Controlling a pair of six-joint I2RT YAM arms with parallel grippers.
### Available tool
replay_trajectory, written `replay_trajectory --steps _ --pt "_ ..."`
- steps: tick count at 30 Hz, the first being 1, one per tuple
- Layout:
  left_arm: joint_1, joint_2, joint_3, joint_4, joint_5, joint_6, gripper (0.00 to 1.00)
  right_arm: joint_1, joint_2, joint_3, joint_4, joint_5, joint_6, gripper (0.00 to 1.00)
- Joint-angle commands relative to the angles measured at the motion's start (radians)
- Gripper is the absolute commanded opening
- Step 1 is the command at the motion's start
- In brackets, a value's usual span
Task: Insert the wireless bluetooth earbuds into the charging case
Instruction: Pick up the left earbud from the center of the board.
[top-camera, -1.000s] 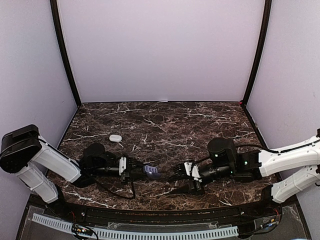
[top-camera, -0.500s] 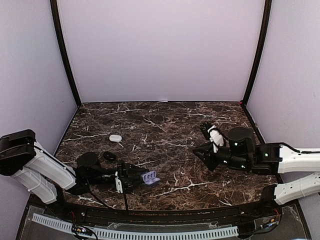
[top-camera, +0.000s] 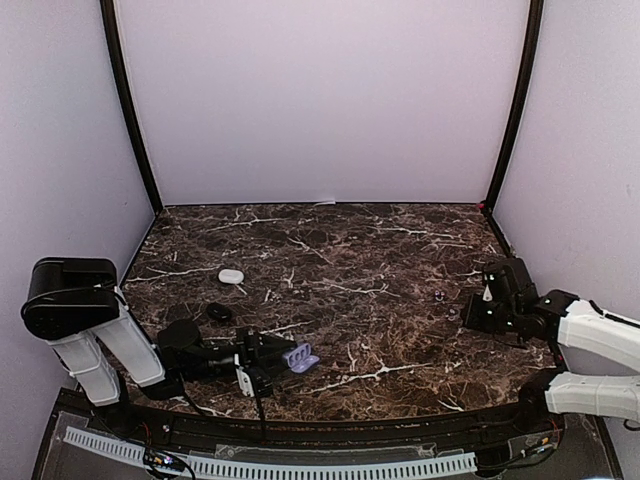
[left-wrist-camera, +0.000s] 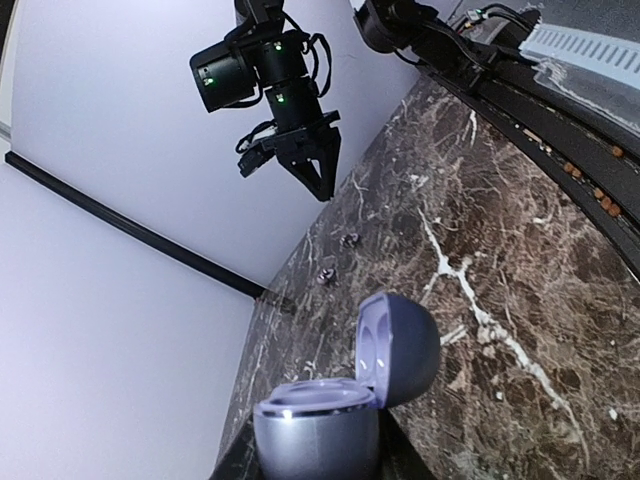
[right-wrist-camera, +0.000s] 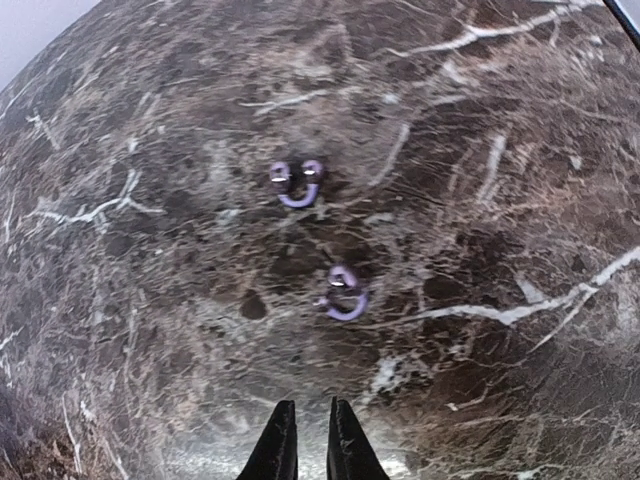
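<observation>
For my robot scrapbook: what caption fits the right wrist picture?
Right pincer hovers over two purple earbuds lying apart on the dark marble table.

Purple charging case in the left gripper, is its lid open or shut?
Open: the purple case has its lid swung up off the base.

- Left arm (top-camera: 125, 345): white shell links with a bulky black joint housing, at the near-left corner of the table (top-camera: 330, 250).
- Right arm (top-camera: 600, 335): white links, black wrist, two green lights (left-wrist-camera: 281, 98).
- Right gripper (right-wrist-camera: 309, 405): slim black tapered fingers.
- Thin black cable (top-camera: 257, 410) crossing the table's near edge.
</observation>
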Motion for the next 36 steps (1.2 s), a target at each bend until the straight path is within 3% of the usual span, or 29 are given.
replay_trajectory --steps 1,5,10,20,36 --pt "-0.010 0.032 -0.024 0.237 -0.004 -0.009 0.12 -0.142 0.035 -0.038 0.124 -0.188 0.016 0.12" --pt "-0.011 0.039 -0.037 0.238 -0.017 -0.010 0.12 -0.192 0.116 -0.013 0.192 -0.251 0.026 0.14" --pt "-0.015 0.072 -0.042 0.247 -0.027 0.015 0.12 -0.214 0.160 0.014 0.168 -0.206 0.046 0.18" --pt "-0.043 0.097 -0.031 0.246 -0.059 0.046 0.12 -0.232 0.131 -0.035 0.118 -0.203 0.023 0.21" --pt "-0.062 0.115 -0.022 0.247 -0.082 0.066 0.09 -0.232 0.262 -0.052 0.190 -0.264 -0.009 0.13"
